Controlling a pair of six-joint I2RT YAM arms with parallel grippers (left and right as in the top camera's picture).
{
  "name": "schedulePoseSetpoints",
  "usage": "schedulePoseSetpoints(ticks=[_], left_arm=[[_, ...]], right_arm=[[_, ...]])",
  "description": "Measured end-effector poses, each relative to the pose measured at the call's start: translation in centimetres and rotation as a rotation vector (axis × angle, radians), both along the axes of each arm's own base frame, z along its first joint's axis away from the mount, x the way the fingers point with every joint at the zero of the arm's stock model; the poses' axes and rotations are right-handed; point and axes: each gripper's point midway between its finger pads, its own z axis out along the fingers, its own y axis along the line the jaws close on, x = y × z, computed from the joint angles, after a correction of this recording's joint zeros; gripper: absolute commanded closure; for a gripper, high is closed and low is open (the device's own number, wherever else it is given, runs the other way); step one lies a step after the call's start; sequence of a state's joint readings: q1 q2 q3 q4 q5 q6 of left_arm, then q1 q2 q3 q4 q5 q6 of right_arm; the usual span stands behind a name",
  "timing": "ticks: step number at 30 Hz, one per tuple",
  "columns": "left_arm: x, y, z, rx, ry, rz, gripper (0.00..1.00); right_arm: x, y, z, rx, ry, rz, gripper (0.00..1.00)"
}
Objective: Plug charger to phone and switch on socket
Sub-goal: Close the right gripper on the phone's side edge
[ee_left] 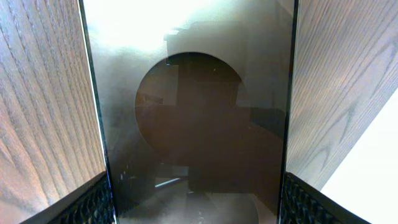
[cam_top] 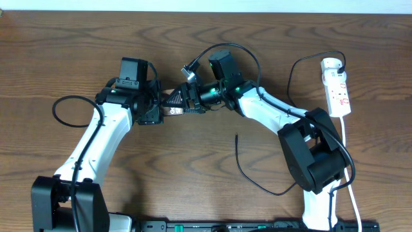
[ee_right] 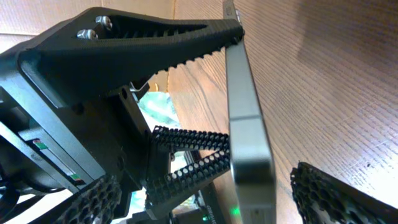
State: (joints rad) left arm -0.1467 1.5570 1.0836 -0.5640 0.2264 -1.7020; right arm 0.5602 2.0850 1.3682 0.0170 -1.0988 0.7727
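The phone (ee_left: 193,124) fills the left wrist view, its glossy dark face between my left gripper's (ee_left: 196,208) fingers, which are shut on its edges. In the right wrist view the phone (ee_right: 249,143) is seen edge-on, standing off the table. My right gripper (ee_right: 208,190) is open with one finger on each side of the phone's end, not touching it. From overhead the left gripper (cam_top: 166,108) and right gripper (cam_top: 187,102) meet at table centre. The charger (cam_top: 248,174) lies loose on the table, its tip at the upper end. The socket (cam_top: 337,90) lies at the far right.
The wooden table (cam_top: 193,180) holds the socket's white cord (cam_top: 351,187), which runs down the right edge toward the front. A black plug (cam_top: 339,64) sits in the socket's far end, its thin cable looping left. The right arm's base (cam_top: 315,161) stands close to the loose cable.
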Motion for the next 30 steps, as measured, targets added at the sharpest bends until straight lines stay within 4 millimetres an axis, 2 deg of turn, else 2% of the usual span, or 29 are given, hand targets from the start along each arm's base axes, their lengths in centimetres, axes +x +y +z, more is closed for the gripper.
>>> schedulePoseSetpoints(ticks=[7,12,14,22,30], left_arm=[[-0.1,-0.6,0.1,-0.038,0.005,-0.017,0.93],[-0.2,-1.0,0.2,-0.056,0.007,-0.025,0.93],[-0.2,-1.1,0.2,-0.062,0.008,-0.028,0.93],[-0.4,-1.6,0.4,-0.092,0.012,-0.043,0.93],[-0.5,-2.2,0.5,-0.124,0.017,-0.059,0.93]], right_arm=[[0.0,0.1,-0.2,-0.009,-0.013,-0.004,0.15],[0.0,0.1,-0.3,-0.010,-0.022,-0.003,0.21],[0.1,0.1,-0.3,-0.011,-0.025,-0.004,0.28],[0.1,0.1,-0.4,-0.018,-0.027,-0.010,0.31],[0.2,0.0,-0.7,-0.029,-0.031,-0.018,0.44]])
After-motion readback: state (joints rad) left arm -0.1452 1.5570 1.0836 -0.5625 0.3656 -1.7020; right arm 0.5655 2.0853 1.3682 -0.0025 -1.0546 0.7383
